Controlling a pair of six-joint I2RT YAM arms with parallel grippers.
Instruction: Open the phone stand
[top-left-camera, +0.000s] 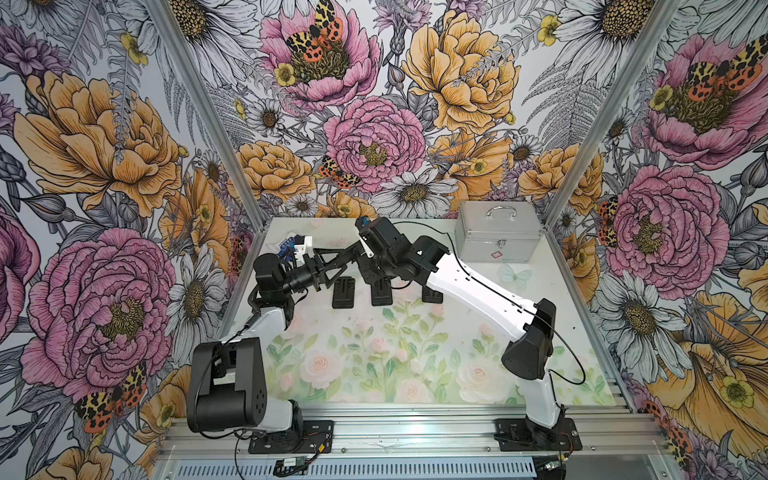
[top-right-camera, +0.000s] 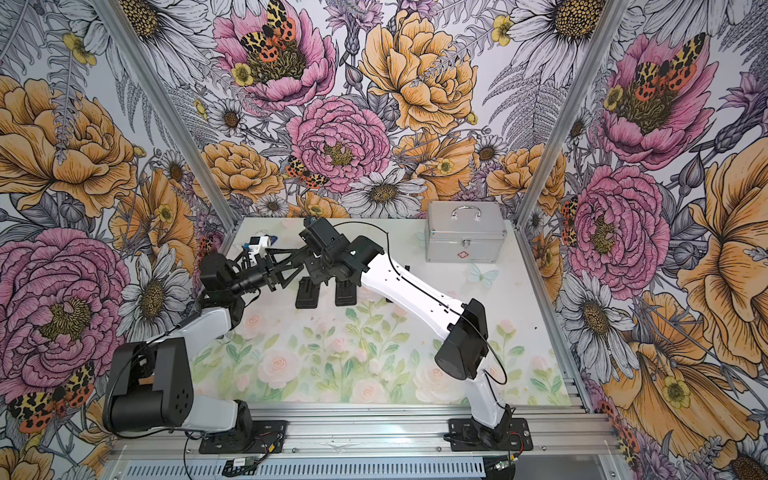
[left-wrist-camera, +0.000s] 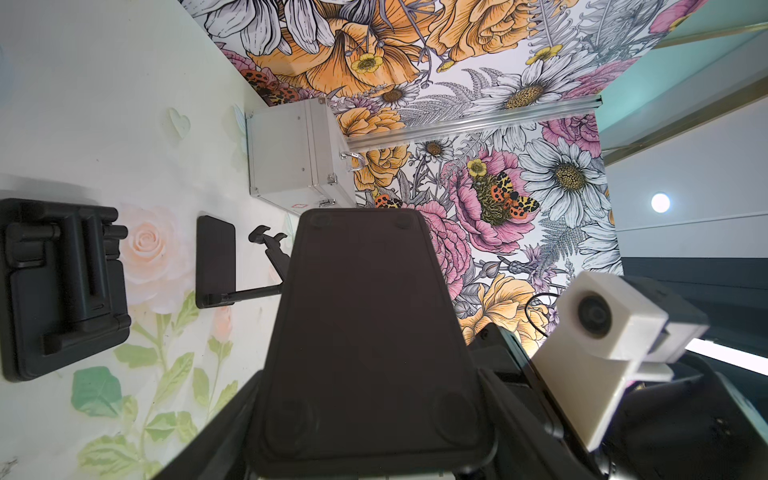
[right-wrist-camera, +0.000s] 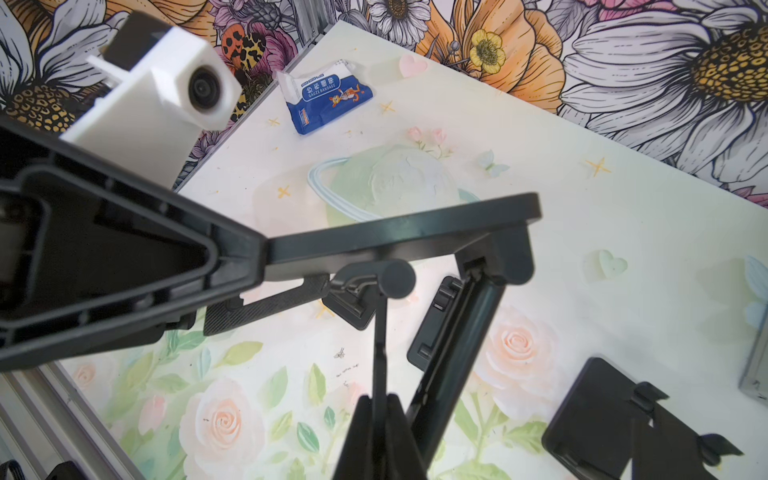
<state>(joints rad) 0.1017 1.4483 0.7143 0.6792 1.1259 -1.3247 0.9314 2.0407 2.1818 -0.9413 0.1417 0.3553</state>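
Note:
A black phone stand (right-wrist-camera: 399, 235) is held above the table between both arms. Its wide base plate (left-wrist-camera: 365, 332) fills the space between the jaws of my left gripper (left-wrist-camera: 370, 415), which is shut on the plate's two side edges. My right gripper (right-wrist-camera: 380, 415) is shut on the stand's thin hinged panel (right-wrist-camera: 379, 345), which hangs below the base plate; a second hinged arm (right-wrist-camera: 457, 353) angles down beside it. In both top views the two grippers meet over the table's back left, left gripper (top-left-camera: 345, 259) and right gripper (top-left-camera: 365, 266).
Other black phone stands lie on the table under the arms: a folded one (top-left-camera: 343, 293), one in the middle (top-left-camera: 381, 293) and an opened one (left-wrist-camera: 216, 262). A silver case (top-left-camera: 496, 232) stands at the back right. A blue gauze bandage packet (right-wrist-camera: 328, 97) lies in the back left corner.

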